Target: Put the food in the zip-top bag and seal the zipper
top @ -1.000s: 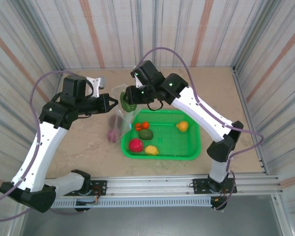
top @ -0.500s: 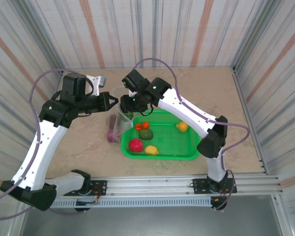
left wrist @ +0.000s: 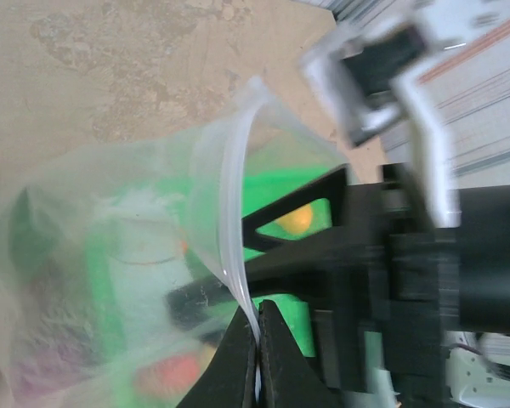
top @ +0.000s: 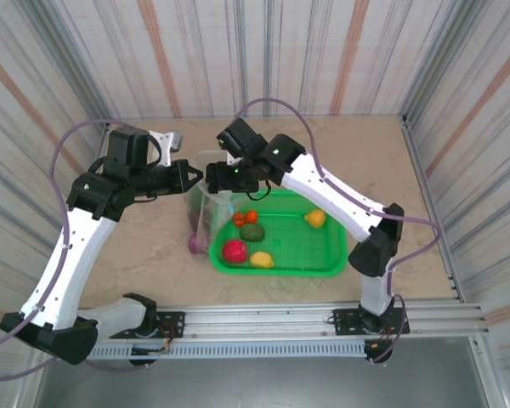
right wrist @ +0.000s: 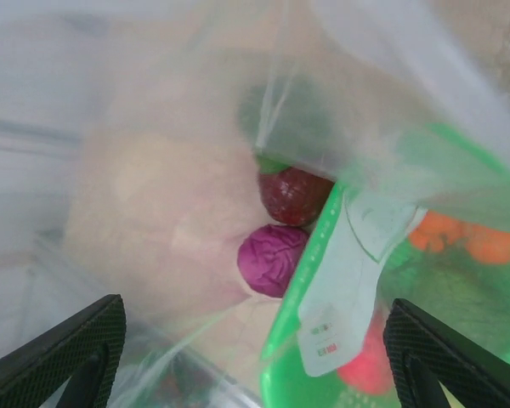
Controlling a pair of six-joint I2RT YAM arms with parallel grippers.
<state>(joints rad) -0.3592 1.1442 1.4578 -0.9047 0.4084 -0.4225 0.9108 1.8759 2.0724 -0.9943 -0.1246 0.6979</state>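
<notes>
- Right wrist view looks down into the zip-top bag (right wrist: pixel 391 144). A dark red piece (right wrist: pixel 293 194) and a purple piece (right wrist: pixel 274 248) of food lie at its bottom, with a blurred green piece (right wrist: pixel 280 119) above them.
- About five more pieces sit in the green basket (top: pixel 297 246) just beside the bag, among them a red one (top: pixel 235 250) and a yellow one (top: pixel 261 259).
- Left claw (left wrist: pixel 257 327) is clamped on the zipper (left wrist: pixel 228 204), holding the bag's mouth up off the counter (top: pixel 153 255).
- Right claw (top: pixel 214 177) hangs over that mouth with its fingers spread wide, holding nothing.
- Loading looks partway done. The next move calls for fetching another piece from the basket; sealing comes last.
</notes>
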